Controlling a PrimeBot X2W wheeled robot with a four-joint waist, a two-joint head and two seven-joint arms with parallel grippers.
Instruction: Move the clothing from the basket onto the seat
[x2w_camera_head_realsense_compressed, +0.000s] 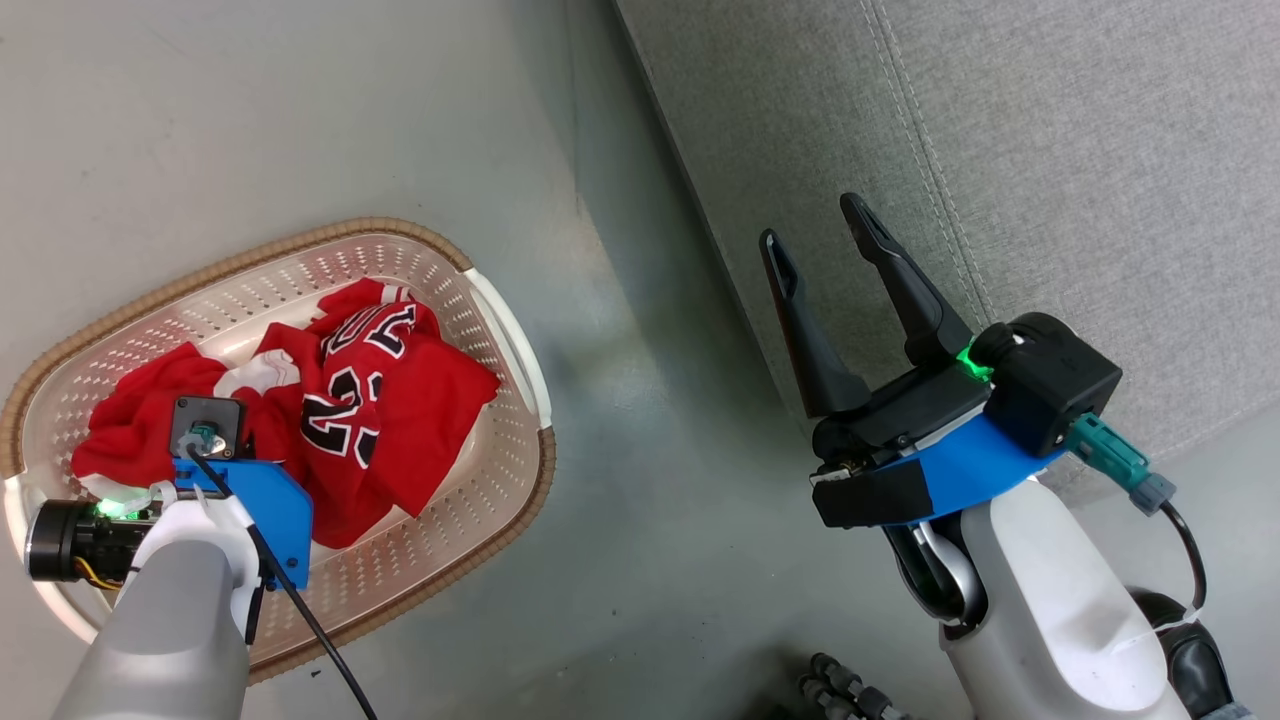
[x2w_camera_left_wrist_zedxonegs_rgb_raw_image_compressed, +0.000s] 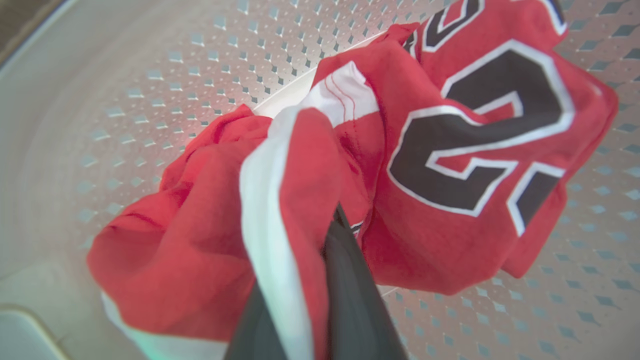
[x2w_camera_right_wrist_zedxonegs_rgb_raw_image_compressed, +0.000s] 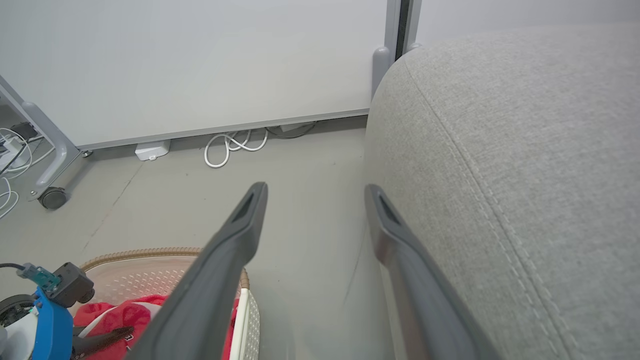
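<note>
Dark fingers (x2w_camera_left_wrist_zedxonegs_rgb_raw_image_compressed: 350, 290) of the left pincer (x2w_camera_left_wrist_zedxonegs_rgb_raw_image_compressed: 312, 240) are seen rising from the bottom of the left wrist view. They are closed on a fold of the red jerseys (x2w_camera_left_wrist_zedxonegs_rgb_raw_image_compressed: 450, 165). White-trimmed fabric is pinched between them, and the black numerals are bunched just beyond the tips, to their right. The perforated wall of the laundry basket (x2w_camera_left_wrist_zedxonegs_rgb_raw_image_compressed: 150, 75) is seen behind the cloth on every side, so the bundle is judged not yet lifted clear.

In the right wrist view, the right pincer (x2w_camera_right_wrist_zedxonegs_rgb_raw_image_compressed: 315, 190) is held open and empty, fingers well apart, above the floor (x2w_camera_right_wrist_zedxonegs_rgb_raw_image_compressed: 300, 150). The grey sofa (x2w_camera_right_wrist_zedxonegs_rgb_raw_image_compressed: 525, 150) lies just beside its right finger. The basket is glimpsed low to its left, with red cloth inside.

In the head view, the jerseys are seen heaped in the basket beneath the left wrist, and the right pincer is poised at the sofa's edge. No garment is seen on the part of the sofa in view. The transfer is judged barely begun: one grasp is made, and lifting, carrying and releasing remain.
</note>
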